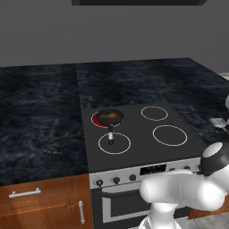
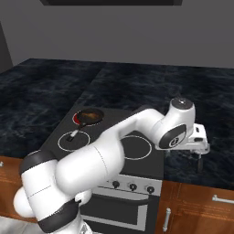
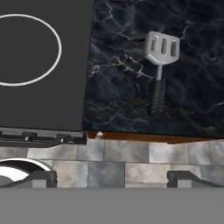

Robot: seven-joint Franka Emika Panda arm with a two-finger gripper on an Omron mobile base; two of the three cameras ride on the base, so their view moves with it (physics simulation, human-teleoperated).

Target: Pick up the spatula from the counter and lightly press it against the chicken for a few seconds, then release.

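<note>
The spatula [image 3: 158,70] lies flat on the dark marble counter to the right of the stove. Its slotted metal head points to the wall and its dark handle [image 2: 199,163] to the counter's front edge. My gripper [image 3: 112,177] hovers above it and a little to its left, open wide, with nothing between the fingertips [image 3: 181,177]. From the right base camera the gripper [image 2: 197,145] hangs over the spatula's head and hides most of it. A browned piece of chicken [image 1: 109,116] sits in a small black pan [image 2: 89,116] on the stove's back left burner.
The black stove top [image 1: 134,134] carries several ringed burners, the one under the pan glowing red. The pan's handle [image 1: 110,133] points to the front. Control knobs [image 2: 132,186] line the oven front. Beyond the counter's front edge [image 3: 144,137] lies tiled floor.
</note>
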